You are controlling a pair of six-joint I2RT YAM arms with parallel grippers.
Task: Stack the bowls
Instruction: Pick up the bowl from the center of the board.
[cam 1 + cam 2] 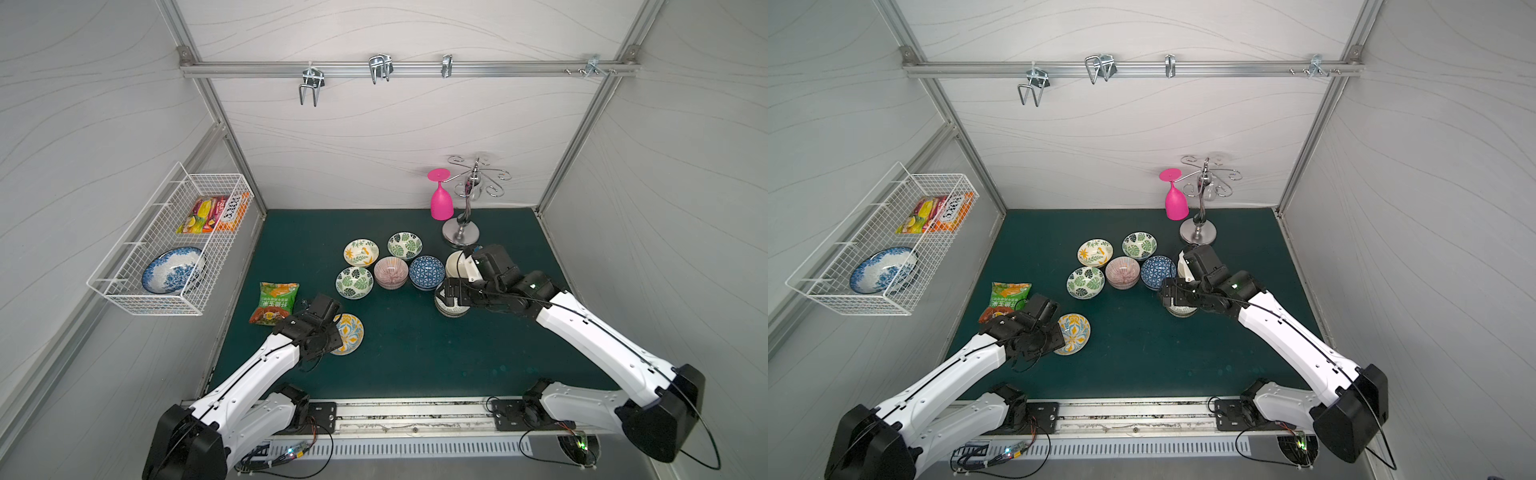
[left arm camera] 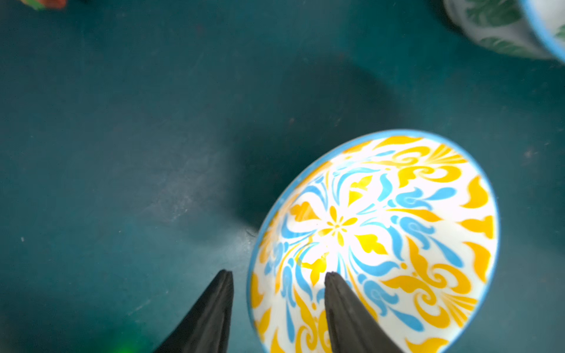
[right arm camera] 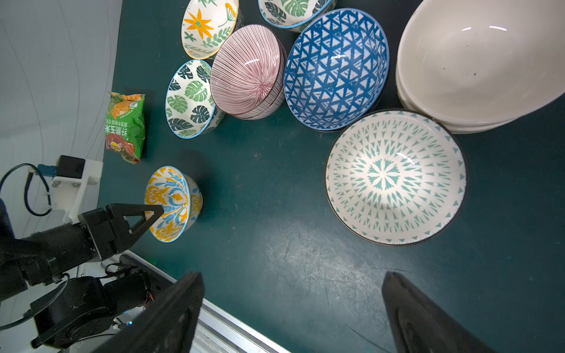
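Straddling the rim of the yellow-and-blue floral ceramic bowl, left end effector unclamped, right end effector open, we should pinch squarely before lifting.

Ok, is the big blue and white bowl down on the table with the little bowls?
No, the blue-and-white floral bowl sits inside the white wire basket hung up at the side.
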